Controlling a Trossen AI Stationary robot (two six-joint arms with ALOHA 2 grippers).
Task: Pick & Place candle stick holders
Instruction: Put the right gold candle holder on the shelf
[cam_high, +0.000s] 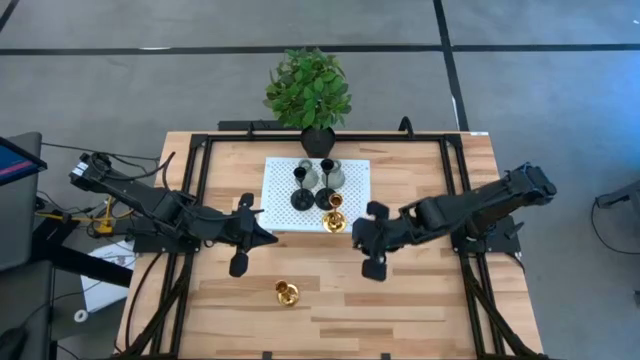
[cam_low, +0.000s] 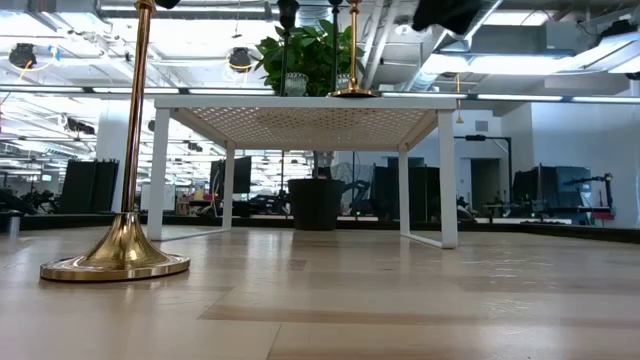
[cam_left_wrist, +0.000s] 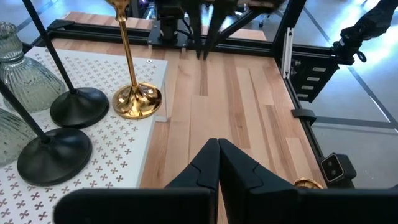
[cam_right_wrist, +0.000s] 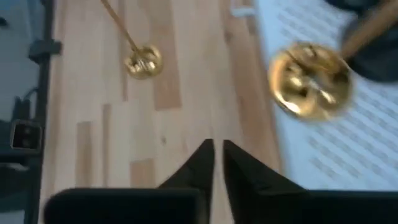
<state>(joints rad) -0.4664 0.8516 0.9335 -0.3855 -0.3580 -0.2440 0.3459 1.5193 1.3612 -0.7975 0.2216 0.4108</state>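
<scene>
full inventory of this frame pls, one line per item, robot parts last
Gold candle holders: 2; one on the white platform's front corner, one on the bare table nearer the front edge.
Black candle holders: 2, thin stems and round bases, on the platform.
Grey-green candle holders: 2, ribbed glass, on the platform behind the black ones.
Platform: 1, white, perforated, raised on legs at the table's rear centre.
Plant: 1, green in a black pot, behind the platform.
Table: 1, light wood with black frame rails.
Left gripper: shut, empty, left of the platform.
Right gripper: slightly open, empty, right of the platform.
</scene>
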